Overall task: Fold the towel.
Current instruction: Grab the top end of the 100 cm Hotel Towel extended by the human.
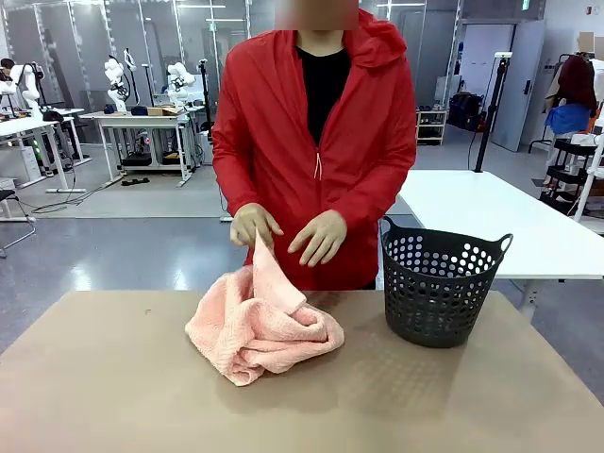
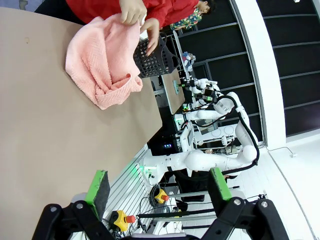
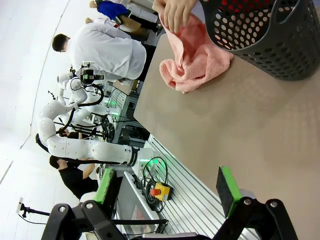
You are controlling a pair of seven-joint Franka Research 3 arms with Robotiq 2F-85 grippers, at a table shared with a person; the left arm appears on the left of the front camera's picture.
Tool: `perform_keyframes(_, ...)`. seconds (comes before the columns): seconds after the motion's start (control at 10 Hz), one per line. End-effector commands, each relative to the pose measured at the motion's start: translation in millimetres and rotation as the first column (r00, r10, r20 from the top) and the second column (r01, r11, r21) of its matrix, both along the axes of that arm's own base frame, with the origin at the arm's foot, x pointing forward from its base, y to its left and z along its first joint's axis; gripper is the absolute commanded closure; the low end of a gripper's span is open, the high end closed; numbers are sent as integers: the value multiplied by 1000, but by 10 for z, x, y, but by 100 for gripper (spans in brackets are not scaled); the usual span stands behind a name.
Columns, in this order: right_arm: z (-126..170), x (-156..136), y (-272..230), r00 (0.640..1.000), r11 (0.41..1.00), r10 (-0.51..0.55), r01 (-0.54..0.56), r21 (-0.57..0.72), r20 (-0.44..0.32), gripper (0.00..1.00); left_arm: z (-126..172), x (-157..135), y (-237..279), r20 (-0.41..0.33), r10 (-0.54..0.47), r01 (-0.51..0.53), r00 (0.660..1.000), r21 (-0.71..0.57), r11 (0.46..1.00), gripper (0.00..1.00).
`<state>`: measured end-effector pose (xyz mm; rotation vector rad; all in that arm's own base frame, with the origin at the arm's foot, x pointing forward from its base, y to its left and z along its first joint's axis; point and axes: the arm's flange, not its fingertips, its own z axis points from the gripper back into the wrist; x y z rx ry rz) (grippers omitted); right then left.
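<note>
On the tabletop (image 1: 113,377) a hand (image 1: 253,225) lifts the crumpled towel (image 1: 260,326); left claw (image 2: 159,184) and right claw (image 3: 167,186) idle spread, so flattening seems next.

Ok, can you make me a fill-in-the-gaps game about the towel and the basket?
The towel on the table is ____ in colour.
A person's hand pinches a corner of the ____.
The basket with holes is ____.
The left gripper and right gripper hold their fingers ____.
Missing words: pink, towel, black, open.
</note>
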<state>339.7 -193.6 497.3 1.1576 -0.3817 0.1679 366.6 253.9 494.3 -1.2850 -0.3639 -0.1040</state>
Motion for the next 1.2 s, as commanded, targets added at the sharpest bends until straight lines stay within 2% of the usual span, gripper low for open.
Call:
perform_keyframes(0.0,7,-1,-2,1000,1000,11,-12,8,22,0,-2,-36,-11,6,-12,12,1000,-5,1000,0)
perform_keyframes(1.1,7,-1,-2,1000,1000,11,-12,8,22,0,-2,-36,-11,6,-12,12,1000,-5,1000,0)
